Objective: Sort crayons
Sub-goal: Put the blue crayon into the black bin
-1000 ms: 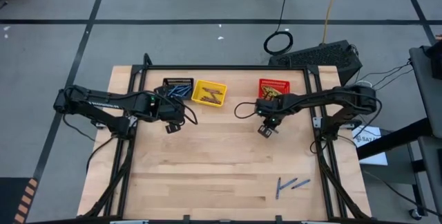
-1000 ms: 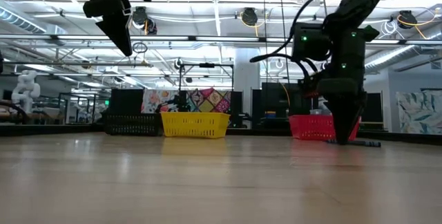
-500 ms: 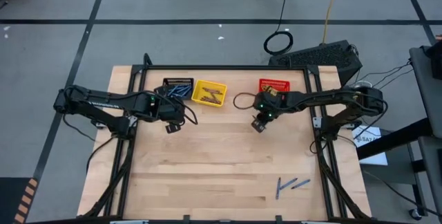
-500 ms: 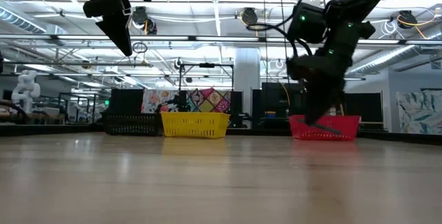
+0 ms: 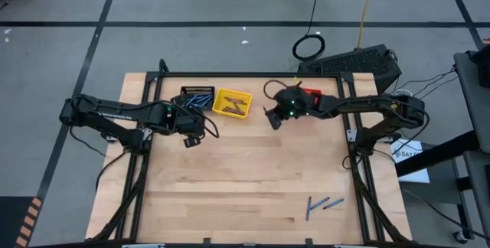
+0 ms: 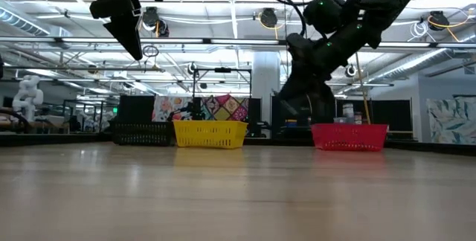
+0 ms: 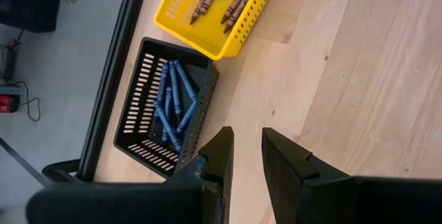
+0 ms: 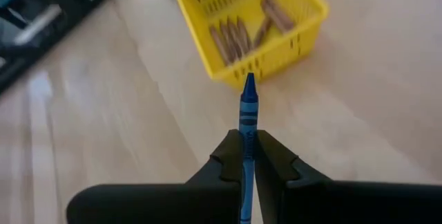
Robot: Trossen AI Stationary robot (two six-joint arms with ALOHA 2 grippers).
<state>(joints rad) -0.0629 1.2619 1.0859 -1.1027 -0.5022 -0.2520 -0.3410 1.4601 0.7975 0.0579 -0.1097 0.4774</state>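
My right gripper point(image 5: 271, 119) hangs above the table between the yellow basket point(image 5: 232, 102) and the red basket point(image 5: 310, 94), shut on a blue crayon point(image 8: 248, 103) whose tip points at the yellow basket point(image 8: 276, 61). Brown crayons point(image 8: 233, 37) lie in that basket. My left gripper point(image 7: 247, 156) stands open and empty, raised near the black basket point(image 7: 138, 92), which holds several blue crayons point(image 7: 173, 99). Three more blue crayons point(image 5: 318, 204) lie flat on the table at the near right. My right gripper pinches the blue crayon between its two fingers at the crayon's rear part point(image 8: 246, 156). The crayon lies along the fingers, and its pointed front half sticks out past them. The fingers slant down toward the table's left. The crayon is lifted clear of the table.
The three baskets stand in a row along the table's far edge, and the right arm covers part of the red one. A dark frame point(image 5: 145, 164) borders the wooden table point(image 5: 245, 179). Bare wood lies between the baskets and the three loose crayons.
My right gripper has risen from the table in front of the red basket and gone toward the far edge and the left, toward the yellow basket. It has tipped from pointing steeply down to nearer level, staying shut on the blue crayon.
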